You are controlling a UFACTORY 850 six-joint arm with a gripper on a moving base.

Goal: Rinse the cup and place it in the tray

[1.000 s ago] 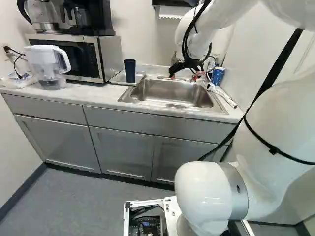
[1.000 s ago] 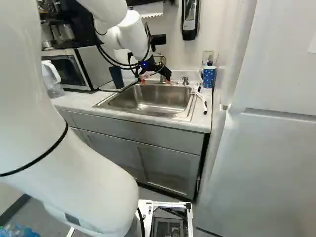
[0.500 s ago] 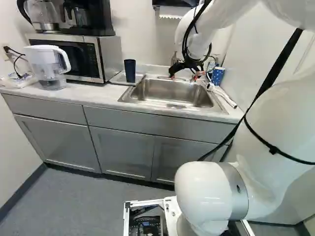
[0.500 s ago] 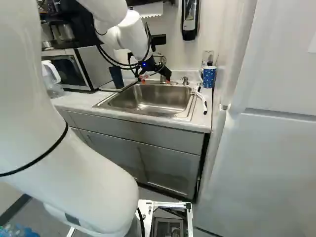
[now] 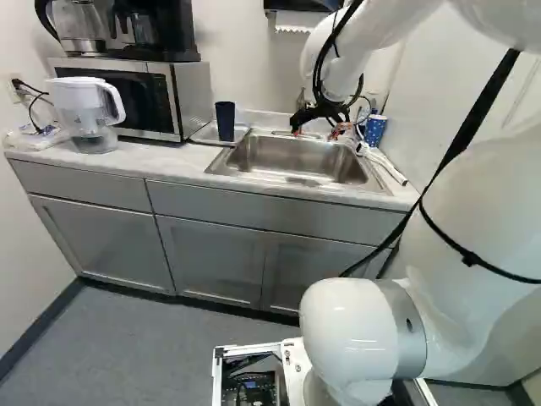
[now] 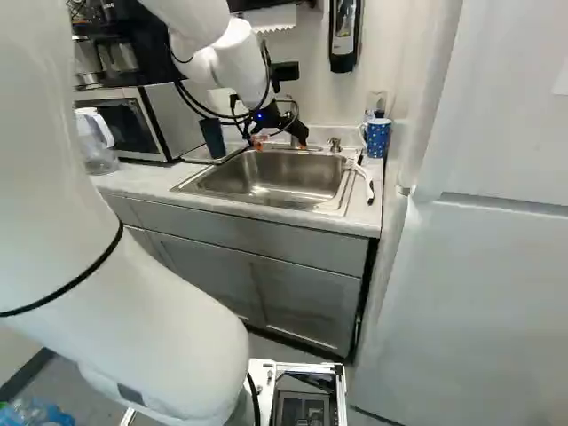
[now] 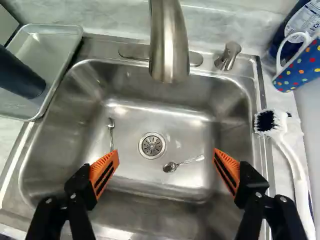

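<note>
And the claw point(image 6: 280, 144) is spread wide, released, right over the sink point(image 7: 125, 90)! The cup point(image 7: 20, 77) stands in the tray point(image 7: 56, 30), ahead and off to the claw's left. Beneath the claw, a spoon point(image 7: 170, 167); straight ahead, the faucet point(image 7: 169, 45); over to its right, mug point(image 7: 300, 67) and brush point(image 7: 295, 170)!

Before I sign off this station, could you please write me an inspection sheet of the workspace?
Surface: pale counter with sink set in.
Job's things: dark cup upright in tray; no water seen leaving faucet.
Clutter: spoon and another small utensil in sink; brush and dotted mug beside it.
Gripper: open above sink, holding nothing.
Cables: black ones along arm; others near pitcher.
Surroundings: microwave, wall dispenser.
</note>
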